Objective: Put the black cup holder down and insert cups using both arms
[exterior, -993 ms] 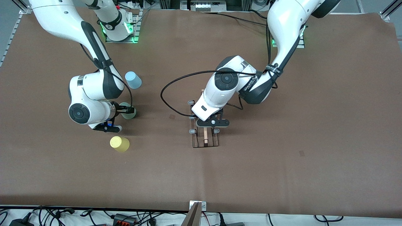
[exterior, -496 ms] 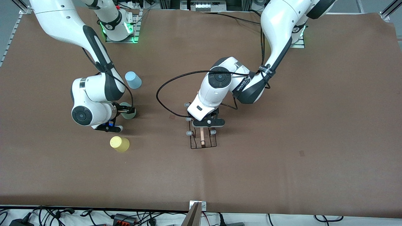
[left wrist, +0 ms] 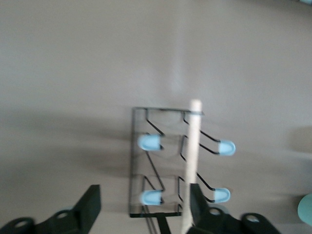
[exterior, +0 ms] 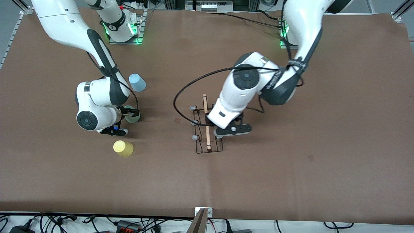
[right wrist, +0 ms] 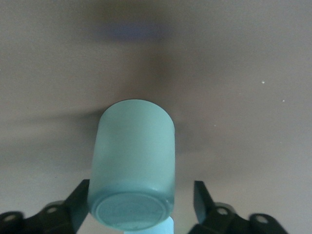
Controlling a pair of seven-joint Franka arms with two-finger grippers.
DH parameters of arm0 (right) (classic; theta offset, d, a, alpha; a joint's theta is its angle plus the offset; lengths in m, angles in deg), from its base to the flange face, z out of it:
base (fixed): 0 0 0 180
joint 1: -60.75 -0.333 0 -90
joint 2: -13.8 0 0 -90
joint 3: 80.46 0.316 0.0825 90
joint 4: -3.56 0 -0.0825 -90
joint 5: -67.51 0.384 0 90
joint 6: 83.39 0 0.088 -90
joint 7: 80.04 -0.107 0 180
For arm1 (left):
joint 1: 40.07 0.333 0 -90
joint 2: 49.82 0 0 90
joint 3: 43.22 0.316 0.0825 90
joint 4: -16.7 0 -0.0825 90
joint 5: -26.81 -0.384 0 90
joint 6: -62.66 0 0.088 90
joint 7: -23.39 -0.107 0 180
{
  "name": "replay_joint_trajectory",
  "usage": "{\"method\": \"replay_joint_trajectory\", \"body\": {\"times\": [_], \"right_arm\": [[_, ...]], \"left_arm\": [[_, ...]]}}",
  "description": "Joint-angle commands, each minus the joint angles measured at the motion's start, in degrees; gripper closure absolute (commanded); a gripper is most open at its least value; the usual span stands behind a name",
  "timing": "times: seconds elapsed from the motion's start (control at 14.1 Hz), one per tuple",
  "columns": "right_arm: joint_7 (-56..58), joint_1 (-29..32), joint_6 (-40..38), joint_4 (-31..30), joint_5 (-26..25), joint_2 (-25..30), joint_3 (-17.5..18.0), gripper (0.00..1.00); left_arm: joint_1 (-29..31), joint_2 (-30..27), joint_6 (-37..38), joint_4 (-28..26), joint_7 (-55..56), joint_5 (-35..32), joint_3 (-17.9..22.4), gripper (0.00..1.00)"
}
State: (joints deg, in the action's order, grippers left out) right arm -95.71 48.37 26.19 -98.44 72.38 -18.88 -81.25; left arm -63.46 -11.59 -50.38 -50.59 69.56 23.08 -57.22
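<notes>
Change: left gripper (exterior: 230, 129) has let go of the rack's wooden rod and shifted toward the left arm's end.
Left gripper: fingers (left wrist: 90, 207) spread, above the rack's edge.
Rack (exterior: 207, 129): mid-table, at 3 o'clock from the cups.
Right gripper (exterior: 132, 113): spread around the green cup (right wrist: 132, 163).
Other cups: blue cup (exterior: 137, 82) and yellow cup (exterior: 123, 148), upside down, at 12 and 6 o'clock of the green one.
Surface: brown table (exterior: 323, 129).

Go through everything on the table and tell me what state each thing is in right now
Rack: on the table, pegs bare.
Green cup: upside down, between the right claw's open fingers.
Blue cup: upside down, free.
Yellow cup: upside down, free.
Left claw: open, empty, over the rack.
</notes>
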Motion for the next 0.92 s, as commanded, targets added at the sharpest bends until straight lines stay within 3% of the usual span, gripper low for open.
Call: {"method": "replay_joint_trajectory", "body": {"times": [0.0,0.14,0.35,0.5,0.64,0.85], "right_arm": [[-0.24,0.51,-1.21,1.36,1.2,0.77,0.08,0.7],[-0.15,0.43,-5.23,5.56,1.2,0.95,0.08,0.8],[0.03,-0.18,-13.84,15.74,1.81,0.95,0.43,0.8],[0.29,-0.8,-17.46,21.38,6.62,0.95,1.14,0.8],[-0.23,-3.51,-19.22,24.47,10.5,0.95,1.4,0.8],[-9.69,-10.71,-19.41,27.2,10.78,1.21,1.4,0.8]], "left_arm": [[3.51,-5.17,5.53,-2.23,-2.3,-1.1,0.29,0.0],[8.69,-8.86,9.75,-2.23,-2.31,-1.1,0.38,0.0],[15.11,-13.43,16.42,-2.23,-2.4,-2.93,0.47,0.0],[15.83,-15.89,22.4,-2.23,-4.4,-6.53,0.47,0.0],[17.67,-16.96,23.83,-2.15,-6.78,-8.39,0.47,0.0],[22.14,-18.53,24.45,-2.05,-13.17,-8.49,0.38,0.0]]}}
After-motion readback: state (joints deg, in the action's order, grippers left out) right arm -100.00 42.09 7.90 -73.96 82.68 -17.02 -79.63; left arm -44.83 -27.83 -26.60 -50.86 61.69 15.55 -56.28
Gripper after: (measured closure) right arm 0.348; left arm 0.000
